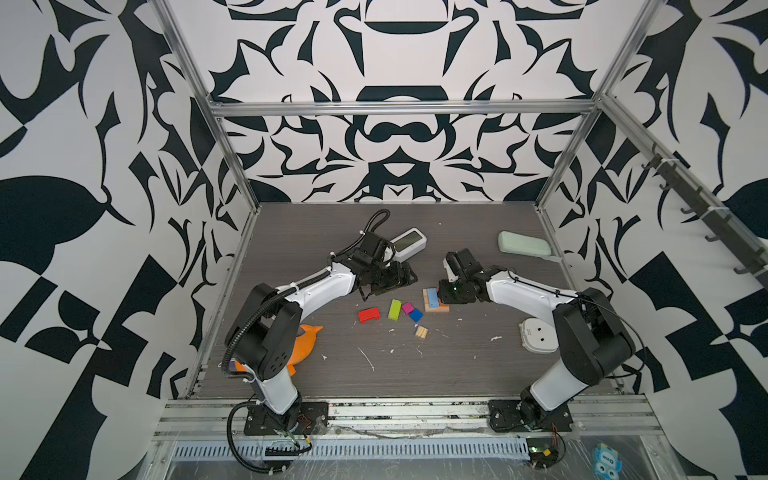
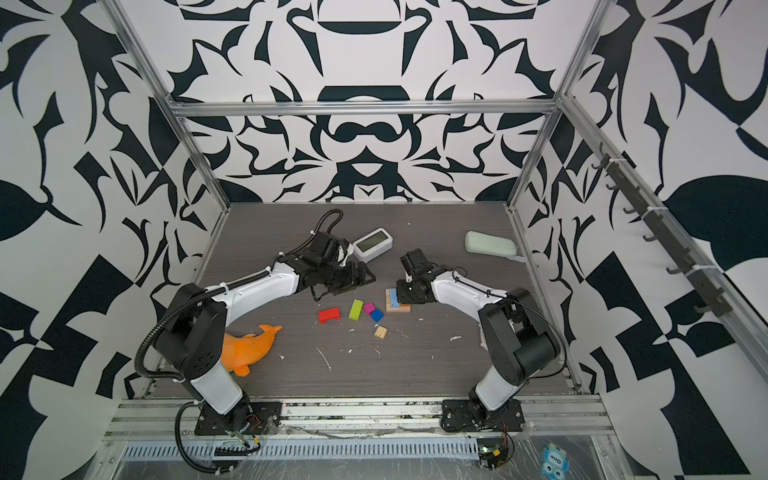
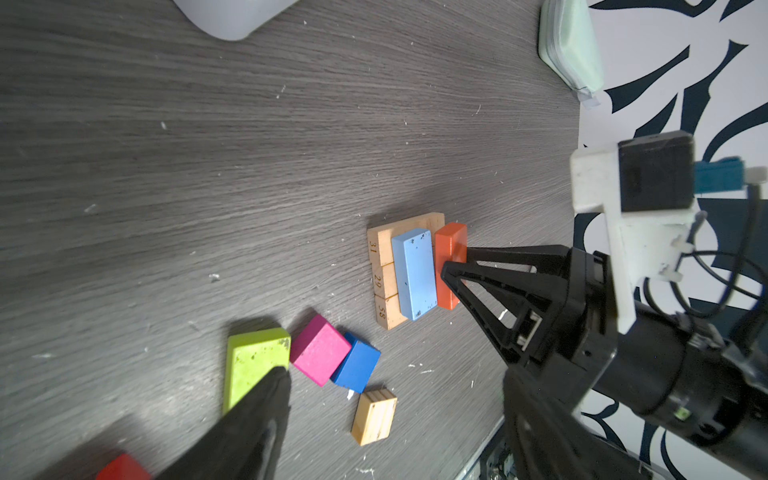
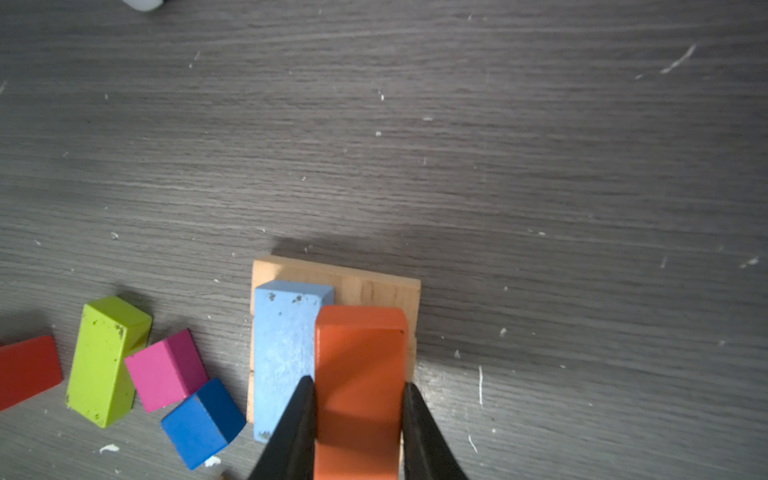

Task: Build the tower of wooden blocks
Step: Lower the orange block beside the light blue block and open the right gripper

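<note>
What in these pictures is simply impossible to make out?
Orange block: right gripper covers most of it in both top views.
Red block: cut off by the left wrist view's edge.
Orange dolphin toy: partly behind the left arm in both top views.
White digital clock: display too small to read in a top view.

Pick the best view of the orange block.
Right wrist view: the orange block fills the foreground, clamped in the right hand, beside the light blue block on the tan bars. Left wrist view shows it smaller, side-on, partly behind that hand. In both top views the hand hides nearly all of it.
</note>
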You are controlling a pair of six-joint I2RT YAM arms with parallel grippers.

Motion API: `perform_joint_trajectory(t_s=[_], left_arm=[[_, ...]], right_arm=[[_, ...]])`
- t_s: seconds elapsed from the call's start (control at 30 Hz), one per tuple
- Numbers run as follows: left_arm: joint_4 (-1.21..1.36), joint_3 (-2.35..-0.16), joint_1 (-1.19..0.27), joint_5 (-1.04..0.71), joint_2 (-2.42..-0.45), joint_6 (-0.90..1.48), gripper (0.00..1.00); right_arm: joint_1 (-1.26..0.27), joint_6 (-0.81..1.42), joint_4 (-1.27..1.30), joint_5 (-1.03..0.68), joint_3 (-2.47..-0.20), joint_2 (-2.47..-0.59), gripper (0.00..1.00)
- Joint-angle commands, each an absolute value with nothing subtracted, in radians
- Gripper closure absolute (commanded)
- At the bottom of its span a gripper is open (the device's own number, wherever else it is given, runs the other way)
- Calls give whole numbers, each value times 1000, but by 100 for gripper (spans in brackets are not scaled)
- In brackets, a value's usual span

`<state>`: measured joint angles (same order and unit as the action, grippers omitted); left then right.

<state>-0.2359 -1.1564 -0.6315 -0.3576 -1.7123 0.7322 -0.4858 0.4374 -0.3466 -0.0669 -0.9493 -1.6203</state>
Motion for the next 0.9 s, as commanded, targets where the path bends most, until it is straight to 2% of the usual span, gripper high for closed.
perform_joint_trajectory(t_s=[0.0, 0.63, 0.87], left_arm=[[-247, -1154, -635, -366, -1702, 723, 17], [-252, -1145, -635, -359, -1700, 716, 17], [-283, -1163, -635, -345, -1714, 698, 17]], right_arm=[[-483, 431, -351, -54, -985, -1609, 69], [-483, 444, -351, -62, -991, -1608, 60], [-483, 437, -375, -41, -1003, -1577, 54]])
